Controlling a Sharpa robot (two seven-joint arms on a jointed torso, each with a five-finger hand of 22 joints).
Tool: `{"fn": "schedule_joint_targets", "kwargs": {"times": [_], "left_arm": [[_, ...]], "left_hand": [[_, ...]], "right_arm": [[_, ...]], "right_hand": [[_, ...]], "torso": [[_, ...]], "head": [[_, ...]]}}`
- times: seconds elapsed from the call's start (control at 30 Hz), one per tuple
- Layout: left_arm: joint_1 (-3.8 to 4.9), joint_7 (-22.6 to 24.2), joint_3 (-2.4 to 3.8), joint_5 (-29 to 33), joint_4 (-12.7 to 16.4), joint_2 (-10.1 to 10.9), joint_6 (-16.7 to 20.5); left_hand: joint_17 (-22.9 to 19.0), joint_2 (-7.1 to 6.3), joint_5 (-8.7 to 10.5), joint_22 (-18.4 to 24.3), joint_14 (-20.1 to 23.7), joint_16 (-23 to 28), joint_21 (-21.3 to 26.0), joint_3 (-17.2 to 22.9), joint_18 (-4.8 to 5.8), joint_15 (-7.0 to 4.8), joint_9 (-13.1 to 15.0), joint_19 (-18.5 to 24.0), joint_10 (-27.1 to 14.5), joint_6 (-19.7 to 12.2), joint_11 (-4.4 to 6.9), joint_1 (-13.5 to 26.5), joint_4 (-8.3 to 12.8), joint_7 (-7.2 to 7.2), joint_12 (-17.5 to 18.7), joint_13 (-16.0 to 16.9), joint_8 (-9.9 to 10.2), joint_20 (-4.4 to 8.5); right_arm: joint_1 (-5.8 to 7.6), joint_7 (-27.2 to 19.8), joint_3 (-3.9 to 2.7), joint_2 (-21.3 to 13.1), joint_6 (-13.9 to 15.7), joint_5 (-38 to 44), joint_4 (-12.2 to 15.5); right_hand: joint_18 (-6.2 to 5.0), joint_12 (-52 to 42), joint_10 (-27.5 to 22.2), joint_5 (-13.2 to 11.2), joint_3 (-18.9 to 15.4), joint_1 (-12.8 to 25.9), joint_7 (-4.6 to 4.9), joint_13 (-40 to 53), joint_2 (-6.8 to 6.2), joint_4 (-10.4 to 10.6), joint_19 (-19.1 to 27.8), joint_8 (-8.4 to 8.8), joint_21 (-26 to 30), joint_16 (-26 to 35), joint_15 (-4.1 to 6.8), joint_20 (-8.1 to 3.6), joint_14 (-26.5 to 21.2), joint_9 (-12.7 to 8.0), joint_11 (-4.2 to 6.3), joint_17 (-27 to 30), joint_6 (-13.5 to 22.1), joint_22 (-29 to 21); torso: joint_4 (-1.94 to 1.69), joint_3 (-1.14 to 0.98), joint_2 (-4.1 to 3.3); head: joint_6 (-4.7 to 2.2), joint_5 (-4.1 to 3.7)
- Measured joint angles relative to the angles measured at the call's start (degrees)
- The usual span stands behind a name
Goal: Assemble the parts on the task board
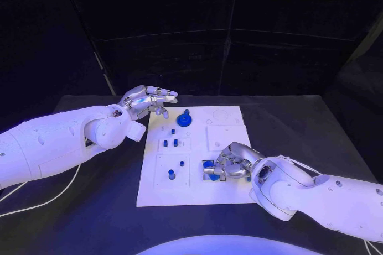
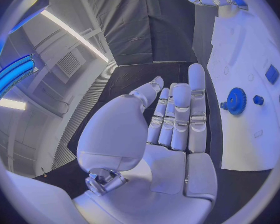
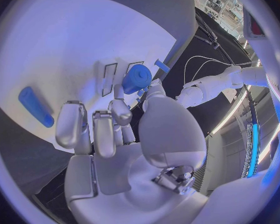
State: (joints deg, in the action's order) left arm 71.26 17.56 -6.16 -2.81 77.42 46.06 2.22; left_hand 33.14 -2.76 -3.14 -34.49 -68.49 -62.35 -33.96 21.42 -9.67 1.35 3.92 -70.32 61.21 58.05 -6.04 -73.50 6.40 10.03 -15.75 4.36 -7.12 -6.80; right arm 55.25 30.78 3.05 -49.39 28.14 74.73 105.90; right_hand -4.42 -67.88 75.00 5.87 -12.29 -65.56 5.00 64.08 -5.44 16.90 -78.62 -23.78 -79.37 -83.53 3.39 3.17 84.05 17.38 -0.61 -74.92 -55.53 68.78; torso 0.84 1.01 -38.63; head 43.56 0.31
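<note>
The white task board [image 1: 191,186] lies in the middle of the table. A blue gear [image 1: 184,119] stands near its far edge, and small blue pegs [image 1: 171,174] stand along its left half. My left hand [image 1: 148,102] hovers at the board's far-left corner with fingers slightly bent and close together, holding nothing; the gear [image 2: 236,101] is beside it. My right hand [image 1: 231,161] is low over the board's near-right part, opening, with a rounded blue part [image 3: 137,78] just beyond its fingertips. A blue bar [image 3: 35,106] lies flat on the board near that hand.
The black table [image 1: 319,133] runs round the board on all sides. A white cable [image 1: 48,202] trails over the table at the near left. Recessed outlines [image 1: 222,138] mark the board's right half.
</note>
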Motion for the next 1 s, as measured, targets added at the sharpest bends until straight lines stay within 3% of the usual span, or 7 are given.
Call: {"fn": "schedule_joint_targets", "kwargs": {"times": [0.1, 0.23, 0.5, 0.6, 0.7, 1.0], "left_arm": [[0.0, -0.01, 0.0, 0.0, 0.02, 0.06, -0.02], [0.0, -0.01, 0.0, 0.0, 0.03, 0.17, -0.04], [0.0, -0.03, 0.0, 0.0, 0.08, 0.27, -0.07], [0.0, -0.05, 0.0, 0.0, 0.09, 0.28, -0.1], [0.0, -0.06, 0.0, 0.0, 0.08, 0.29, -0.12], [0.0, -0.08, -0.01, 0.0, 0.04, 0.28, -0.19]], "left_hand": [[0.0, 0.0, 0.0, 0.0, 0.0, 0.0, 0.0, 0.0, 0.0, 0.0, 0.0, 0.0, 0.0, 0.0, 0.0, 0.0, 0.0, 0.0, 0.0, 0.0, 0.0, 0.0], [0.0, 0.0, 0.0, 0.0, 0.0, 0.0, 0.0, 0.0, 0.0, 0.0, 0.0, 0.0, 0.0, 0.0, 0.0, 0.0, 0.0, 0.0, 0.0, 0.0, 0.0, 0.0], [-0.08, 0.0, 0.0, 0.04, 0.0, 0.0, 0.0, 0.0, 0.0, 0.0, 0.0, 0.0, 0.0, 0.0, 0.0, 0.0, 0.0, 0.0, 0.0, 0.0, 0.0, 0.0], [-0.08, 0.0, 0.0, 0.04, 0.0, 0.0, 0.0, 0.0, 0.0, 0.0, 0.0, 0.0, 0.0, 0.0, 0.0, 0.0, 0.0, 0.0, 0.0, 0.0, 0.0, 0.0], [-0.08, 0.0, 0.0, 0.04, 0.0, 0.0, 0.0, 0.0, 0.0, 0.0, 0.0, 0.0, 0.0, 0.0, 0.0, 0.0, 0.0, 0.0, 0.0, 0.0, 0.0, 0.0], [-0.08, 0.0, 0.0, 0.04, 0.0, 0.0, 0.0, 0.0, 0.0, 0.0, 0.0, 0.0, 0.0, 0.0, 0.0, 0.0, 0.0, 0.0, 0.0, 0.0, 0.0, 0.0]], "right_arm": [[0.0, -0.08, 0.0, -0.2, 0.03, 0.03, 0.44], [-0.01, -0.36, 0.02, -0.67, 0.06, 0.31, 1.37], [-0.02, -0.74, 0.02, -2.05, 0.07, 1.39, 2.58], [-0.02, -0.87, 0.03, -2.24, -0.03, 1.79, 2.78], [-0.03, -0.99, 0.03, -2.27, -0.22, 2.21, 2.77], [0.04, -0.95, -0.06, -1.16, -0.6, 3.83, 1.93]], "right_hand": [[0.0, 0.0, 0.0, -0.52, 0.49, 0.71, 0.0, 0.02, -0.46, -0.03, 0.0, 0.0, 0.0, 0.0, 0.0, 0.0, 0.0, 0.24, 0.0, 0.0, 0.0, 0.0], [0.0, 0.0, 0.0, -0.51, 1.16, 1.94, 0.0, 0.29, -0.12, 0.07, 0.0, 0.03, 0.0, 0.0, 0.0, 0.0, 0.0, 0.52, 0.0, 0.0, 0.0, 0.13], [0.0, 0.0, 0.02, 2.66, 2.6, 2.67, -0.18, 0.93, 0.19, -0.12, 0.0, -0.17, 0.0, 0.0, 0.0, 0.0, 0.0, 1.2, 0.01, 0.0, 0.19, 0.43], [0.0, 0.0, 0.33, 5.4, 3.62, -0.55, -0.18, 1.21, 2.05, -1.13, 0.0, -0.51, 0.0, 0.0, 0.0, 0.0, 0.0, 1.62, 0.32, 0.01, 0.19, 0.52], [0.0, 0.0, 0.47, 6.63, 4.29, -5.0, -0.35, 1.46, 2.6, -2.81, 0.0, -0.84, 0.0, 0.0, 0.0, 0.0, 0.0, 2.04, 0.46, 0.01, 0.02, 0.7], [-0.01, -0.41, 1.27, 7.44, 5.36, -9.88, -1.14, 2.24, 4.74, -5.28, -0.44, -2.31, 0.0, 0.0, 0.28, -0.43, -0.15, 3.08, 0.81, 0.01, -1.13, 1.13]], "torso": [[0.01, -0.01, 0.02], [0.03, -0.04, 0.02], [0.1, -0.04, 0.03], [0.08, -0.04, 0.03], [0.06, -0.04, 0.05], [0.01, 0.0, 0.05]], "head": [[-0.01, 0.03], [-0.04, 0.09], [-0.25, 0.16], [-0.35, 0.16], [-0.46, 0.13], [-0.54, -0.13]]}}
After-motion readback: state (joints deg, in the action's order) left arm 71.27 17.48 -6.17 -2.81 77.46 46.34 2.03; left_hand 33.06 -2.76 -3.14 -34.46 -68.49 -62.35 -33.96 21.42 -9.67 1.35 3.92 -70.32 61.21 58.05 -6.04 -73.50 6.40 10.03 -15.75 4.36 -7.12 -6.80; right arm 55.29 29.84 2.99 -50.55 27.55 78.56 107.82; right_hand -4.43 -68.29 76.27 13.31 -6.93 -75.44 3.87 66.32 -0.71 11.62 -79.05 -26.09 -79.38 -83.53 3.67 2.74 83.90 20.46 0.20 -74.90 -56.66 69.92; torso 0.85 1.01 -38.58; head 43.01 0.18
